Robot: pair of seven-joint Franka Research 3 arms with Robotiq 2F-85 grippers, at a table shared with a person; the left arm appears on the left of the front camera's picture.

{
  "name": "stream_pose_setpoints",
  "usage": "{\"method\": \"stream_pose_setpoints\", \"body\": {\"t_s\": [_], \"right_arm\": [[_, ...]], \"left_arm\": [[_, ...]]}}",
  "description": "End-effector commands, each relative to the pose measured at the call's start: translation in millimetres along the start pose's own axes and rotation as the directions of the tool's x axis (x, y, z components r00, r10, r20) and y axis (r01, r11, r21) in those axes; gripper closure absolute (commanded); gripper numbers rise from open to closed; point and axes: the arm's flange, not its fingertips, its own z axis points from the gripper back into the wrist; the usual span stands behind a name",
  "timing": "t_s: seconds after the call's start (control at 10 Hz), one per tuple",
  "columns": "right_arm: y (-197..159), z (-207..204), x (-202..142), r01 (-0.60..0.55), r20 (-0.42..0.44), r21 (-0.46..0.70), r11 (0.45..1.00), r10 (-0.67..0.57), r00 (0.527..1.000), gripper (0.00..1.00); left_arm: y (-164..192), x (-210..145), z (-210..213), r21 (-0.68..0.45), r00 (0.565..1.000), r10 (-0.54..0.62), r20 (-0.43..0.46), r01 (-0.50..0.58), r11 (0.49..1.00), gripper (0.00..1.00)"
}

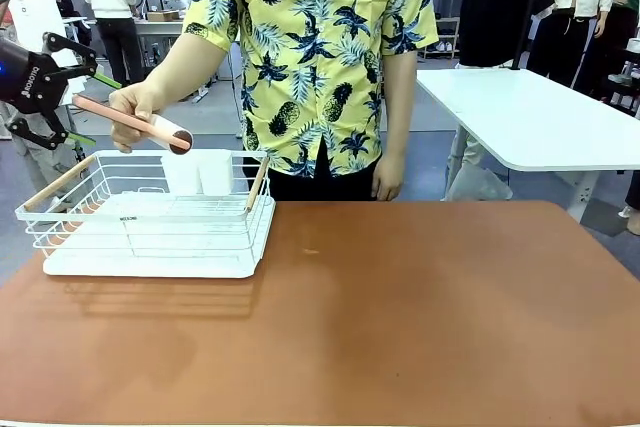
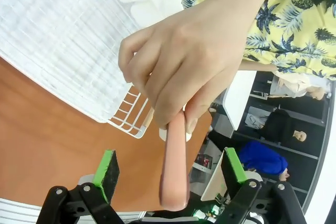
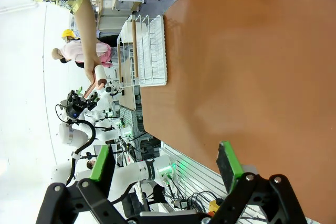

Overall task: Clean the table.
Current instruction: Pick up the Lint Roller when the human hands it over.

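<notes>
Table (image 1: 420,307): fills the lower half of the front view; its reddish-brown top is bare apart from the rack at left, with one faint speck near the middle.
Rack (image 1: 150,232): white wire drying rack at the table's left end, likely the place for cleared items.
Cups (image 1: 200,172): two white cups standing in the rack's far corner.
Stick (image 1: 130,122): pink stick with a dark tip, tilted, above the rack at upper left.
Person's hand (image 1: 135,107): pinches the stick near its middle, leaving the end that points at the robot free, evidently as a handover.
Left gripper (image 2: 169,165): at the far left of the front view, level with the stick; its green-padded fingers are spread wide to either side of the free end, not pinching it, so the person's hand alone carries the stick.
Right gripper (image 3: 164,162): above the bare table, fingers spread with nothing between them, apparently waiting.
Step in hand: judged to be receiving the stick before any wiping begins.
</notes>
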Motion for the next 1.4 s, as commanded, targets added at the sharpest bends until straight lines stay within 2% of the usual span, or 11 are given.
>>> {"method": "stream_pose_setpoints", "body": {"t_s": [0.0,0.2,1.0,1.1,1.3], "right_arm": [[1.9,1.1,-0.5,-0.006,0.0,0.005,1.0,0.006,1.0,0.0],[1.9,1.1,-0.5,-0.006,0.0,0.005,1.0,0.006,1.0,0.0],[1.9,1.1,-0.5,-0.006,0.0,0.005,1.0,0.006,1.0,0.0],[1.9,1.1,-0.5,-0.006,0.0,0.005,1.0,0.006,1.0,0.0],[1.9,1.1,-0.5,-0.006,0.0,0.005,1.0,0.006,1.0,0.0]], "left_arm": [[0.3,7.5,-5.8,-0.032,1.0,-0.019,0.019,0.02,0.999,0.02],[-0.8,9.0,-7.0,-0.038,1.0,-0.023,0.015,0.023,0.999,0.16],[-0.4,8.1,-13.4,-0.024,0.999,-0.032,0.021,0.032,0.999,0.95],[-0.9,9.3,-12.8,-0.022,0.999,-0.037,0.034,0.037,0.999,1.0],[-0.4,8.1,-11.3,-0.026,0.998,-0.043,0.042,0.044,0.999,1.0]]}}
